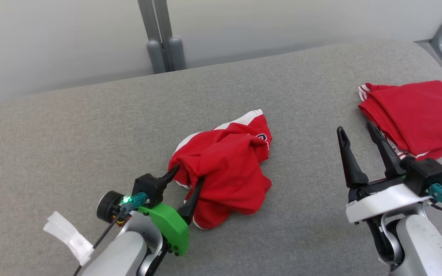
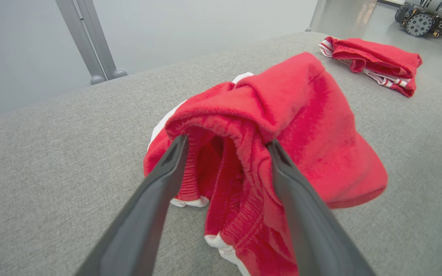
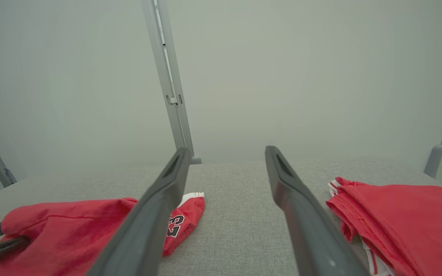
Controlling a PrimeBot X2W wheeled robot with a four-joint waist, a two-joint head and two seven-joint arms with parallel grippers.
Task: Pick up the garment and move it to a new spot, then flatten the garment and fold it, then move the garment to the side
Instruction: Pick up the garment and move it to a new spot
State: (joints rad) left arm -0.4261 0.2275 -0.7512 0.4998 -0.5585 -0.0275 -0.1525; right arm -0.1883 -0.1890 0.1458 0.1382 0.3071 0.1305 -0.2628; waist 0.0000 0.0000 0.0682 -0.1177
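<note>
Head view high, looking down, wrist views low along cushion — left nearest, all sharing garment point(image 1: 225, 172)

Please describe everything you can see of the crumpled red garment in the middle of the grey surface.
The crumpled garment is red, soft knit-looking cloth with white trim at the edges and a black-and-white number 23 on one end. It lies bunched in a heap on the grey fabric surface, not flattened. The left gripper reaches into its near edge, jaws open, with folds of cloth between and over them.
</note>
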